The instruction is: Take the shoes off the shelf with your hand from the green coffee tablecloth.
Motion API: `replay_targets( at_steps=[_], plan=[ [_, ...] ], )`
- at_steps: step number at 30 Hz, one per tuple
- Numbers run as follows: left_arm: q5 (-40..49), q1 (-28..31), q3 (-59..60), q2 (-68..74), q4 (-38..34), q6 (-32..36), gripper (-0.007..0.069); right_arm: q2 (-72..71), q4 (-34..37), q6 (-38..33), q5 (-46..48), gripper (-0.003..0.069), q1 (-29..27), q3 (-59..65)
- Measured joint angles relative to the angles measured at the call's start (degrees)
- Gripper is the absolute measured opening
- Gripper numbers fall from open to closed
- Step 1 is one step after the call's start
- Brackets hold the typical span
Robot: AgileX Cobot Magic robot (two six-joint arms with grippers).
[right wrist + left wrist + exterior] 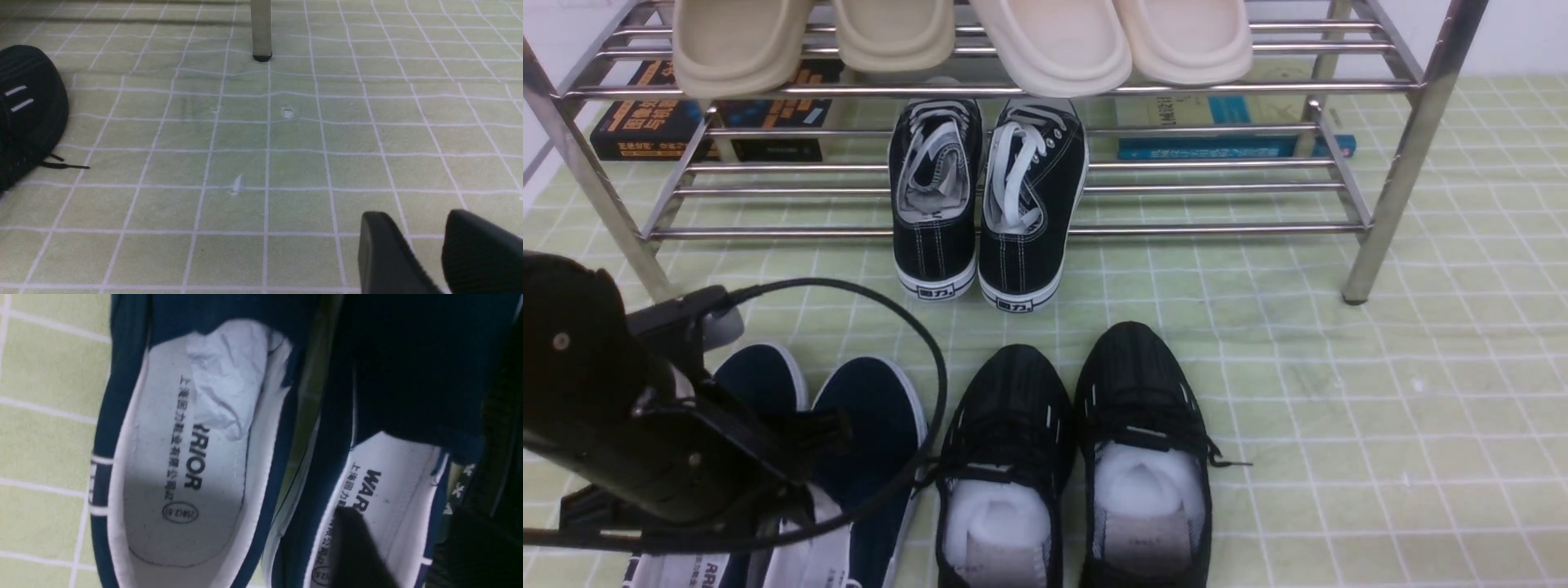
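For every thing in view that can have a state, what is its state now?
Navy shoes: side by side on the cloth, paper in at least one
Black lace-ups: on the cloth, white stuffing inside
Sneakers: on the lower shelf, laces tucked inside
Clogs: on the upper shelf
Cloth: spread, slightly wrinkled
Left tool: over the navy shoes
Right tool: open, empty

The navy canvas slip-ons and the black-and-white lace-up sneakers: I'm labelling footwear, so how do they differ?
The navy slip-ons show no laces; the black sneakers have white ones.
The slip-ons lie on the cloth in front of the rack, toes pointing toward it; the sneakers lean on the rack's lower tier, heels toward the camera.
Both are pairs with white sole edges.
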Motion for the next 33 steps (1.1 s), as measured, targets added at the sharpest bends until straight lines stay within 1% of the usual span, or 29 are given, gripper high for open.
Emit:
replay_targets(
  at_steps=[1, 2, 3, 4, 7, 8, 9, 11, 12, 14, 17, 19, 20, 22, 24, 27, 28, 29, 30, 33],
  plan=[
    [0.58, 0.00, -1.09, -0.92, 0.00, 1.38, 0.0400, 0.00, 0.00, 0.00, 0.00, 0.0240, 0.00, 0.00],
    [0.83, 0.00, -1.53, -1.24, 0.06, 1.77, 0.0401, 0.00, 0.00, 0.00, 0.00, 0.0240, 0.00, 0.00],
    [2.27, 0.00, -3.51, -2.76, 0.54, 3.01, 0.0394, 0.00, 0.00, 0.00, 0.00, 0.0240, 0.00, 0.00],
    [4.01, 0.00, -5.57, -4.32, 1.23, 4.07, 0.0372, 0.00, 0.00, 0.00, 0.00, 0.0240, 0.00, 0.00],
    [10.04, 0.00, -10.89, -8.66, 4.92, 6.77, 0.0263, 0.00, 0.00, 0.00, 0.00, 0.0240, 0.00, 0.00],
    [13.37, 0.00, -13.16, -11.25, 6.76, 8.11, 0.0191, 0.00, 0.00, 0.00, 0.00, 0.0240, 0.00, 0.00],
    [14.73, 0.00, -13.92, -12.46, 7.82, 8.73, 0.0159, 0.00, 0.00, 0.00, 0.00, 0.0240, 0.00, 0.00],
    [18.67, 0.00, -15.13, -17.50, 9.63, 10.82, 0.0052, 0.00, 0.00, 0.00, 0.00, 0.0240, 0.00, 0.00],
    [19.21, 0.00, -15.13, -18.51, 9.74, 11.22, 0.0041, 0.00, 0.00, 0.00, 0.00, 0.0240, 0.00, 0.00],
    [20.91, 0.00, -13.78, -25.04, 9.80, 12.29, 0.0003, 0.00, 0.00, 0.00, 0.00, 0.0240, 0.00, 0.00],
    [20.69, 0.00, -9.28, -33.96, 9.75, 12.32, 0.0001, 0.00, 0.00, 0.00, 0.00, 0.0240, 0.00, 0.00],
    [18.66, 0.00, -5.06, -39.99, 9.75, 11.36, 0.0001, 0.00, 0.00, 0.00, 0.00, 0.0240, 0.00, 0.00],
    [15.85, 0.00, -1.96, -43.91, 9.75, 10.35, 0.0001, 0.00, 0.00, 0.00, 0.00, 0.0240, 0.00, 0.00],
    [12.36, 0.00, 0.67, -47.01, 9.80, 9.14, 0.0001, 0.00, 0.00, 0.00, 0.00, 0.0240, 0.00, 0.00],
    [3.39, 0.00, 7.91, -54.35, 10.48, 7.35, 0.0001, 0.00, 0.00, 0.00, 0.00, 0.0240, 0.00, 0.00],
    [-4.24, 0.00, 13.71, -59.04, 11.13, 6.92, 0.0001, 0.00, 0.00, 0.00, 0.00, 0.0240, 0.00, 0.00],
    [-4.73, 0.00, 14.10, -59.32, 11.13, 6.92, 0.0001, 0.00, 0.00, 0.00, 0.00, 0.0240, 0.00, 0.00],
    [-7.81, 0.00, 16.86, -61.15, 11.29, 6.82, 0.0001, 0.00, 0.00, 0.00, 0.00, 0.0240, 0.00, 0.00],
    [-8.82, 0.00, 18.05, -61.80, 11.34, 6.82, 0.0001, 0.00, 0.00, 0.00, 0.00, 0.0240, 0.00, 0.00],
    [-9.75, 0.00, 21.85, -62.79, 11.86, 6.82, 0.0001, 0.00, 0.00, 0.00, 0.00, 0.0240, 0.00, 0.00]
  ],
)
